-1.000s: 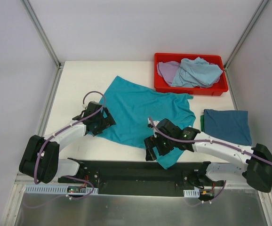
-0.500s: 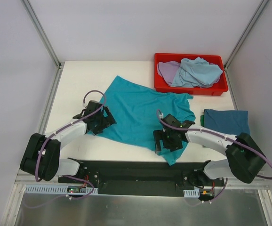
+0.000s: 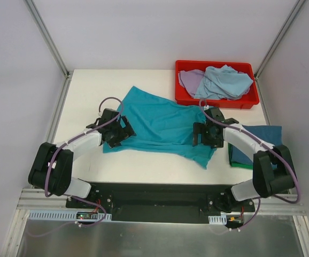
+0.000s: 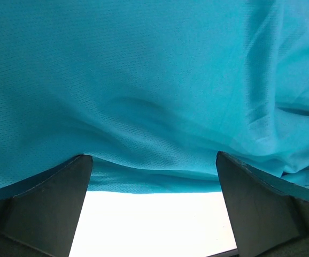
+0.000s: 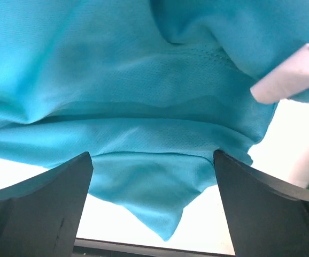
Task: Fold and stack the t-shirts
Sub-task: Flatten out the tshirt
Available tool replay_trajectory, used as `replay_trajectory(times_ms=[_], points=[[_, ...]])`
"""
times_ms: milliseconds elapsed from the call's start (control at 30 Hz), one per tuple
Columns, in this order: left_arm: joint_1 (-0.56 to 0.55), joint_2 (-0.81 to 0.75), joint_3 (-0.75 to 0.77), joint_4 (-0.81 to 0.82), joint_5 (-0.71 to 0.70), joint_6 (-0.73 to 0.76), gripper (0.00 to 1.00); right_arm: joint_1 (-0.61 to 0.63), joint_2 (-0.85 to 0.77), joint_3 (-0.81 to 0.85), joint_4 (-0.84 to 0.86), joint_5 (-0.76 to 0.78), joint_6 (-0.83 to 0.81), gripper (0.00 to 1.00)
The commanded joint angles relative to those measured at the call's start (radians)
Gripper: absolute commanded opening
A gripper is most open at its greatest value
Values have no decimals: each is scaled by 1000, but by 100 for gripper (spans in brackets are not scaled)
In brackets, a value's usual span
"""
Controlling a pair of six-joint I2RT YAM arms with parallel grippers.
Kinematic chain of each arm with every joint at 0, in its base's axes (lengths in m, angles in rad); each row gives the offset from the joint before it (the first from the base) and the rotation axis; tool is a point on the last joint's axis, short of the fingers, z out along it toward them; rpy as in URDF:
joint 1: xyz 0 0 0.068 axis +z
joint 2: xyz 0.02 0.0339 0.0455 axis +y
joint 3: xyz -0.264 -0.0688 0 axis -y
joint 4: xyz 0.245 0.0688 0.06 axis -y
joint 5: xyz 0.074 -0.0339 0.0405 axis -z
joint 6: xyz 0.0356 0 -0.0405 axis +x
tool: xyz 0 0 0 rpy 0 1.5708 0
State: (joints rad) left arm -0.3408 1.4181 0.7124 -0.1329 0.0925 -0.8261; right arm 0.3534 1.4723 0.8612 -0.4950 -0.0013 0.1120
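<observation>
A teal t-shirt [image 3: 160, 126] lies spread across the middle of the white table [image 3: 85, 91]. My left gripper [image 3: 123, 131] is at its left edge and my right gripper [image 3: 201, 135] at its right edge. In the left wrist view the left gripper [image 4: 152, 155] has its jaws wide apart, and the shirt [image 4: 154, 91] runs across the fingertips with its hem between them. In the right wrist view the right gripper [image 5: 152, 153] is also wide apart, and a corner of the shirt [image 5: 160, 198] hangs between the fingers. The shirt's white neck label [image 5: 288, 77] shows there.
A red bin [image 3: 218, 103] at the back right holds a lilac shirt [image 3: 189, 79] and a light blue shirt [image 3: 224, 81]. A folded dark blue shirt [image 3: 259, 142] lies on a green one [image 3: 230, 155] at the right edge. The black arm mount [image 3: 154, 195] runs along the near edge.
My right gripper has moved from the shirt's near corner back and to the right. The left gripper has shifted slightly back. The shirt's near corner is pulled in and the shirt lies creased along its near edge.
</observation>
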Motion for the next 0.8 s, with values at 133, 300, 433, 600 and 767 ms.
replay_trajectory(times_ms=[133,300,433,600,767], points=[[-12,-195,-60,1,-43,-5,99,91,-338,-115,-114,-95,-6,98],[-9,-382,-168,-28,-157,-54,99,272,-426,-189,-76,-118,-11,96],[-9,-452,-211,-53,-180,-61,99,354,-328,-192,-54,-134,18,85],[-9,-435,-220,-80,-181,-59,99,377,-181,-188,-53,-53,12,79],[-7,-361,-182,-94,-171,-38,99,378,-55,-134,-80,-12,21,53]])
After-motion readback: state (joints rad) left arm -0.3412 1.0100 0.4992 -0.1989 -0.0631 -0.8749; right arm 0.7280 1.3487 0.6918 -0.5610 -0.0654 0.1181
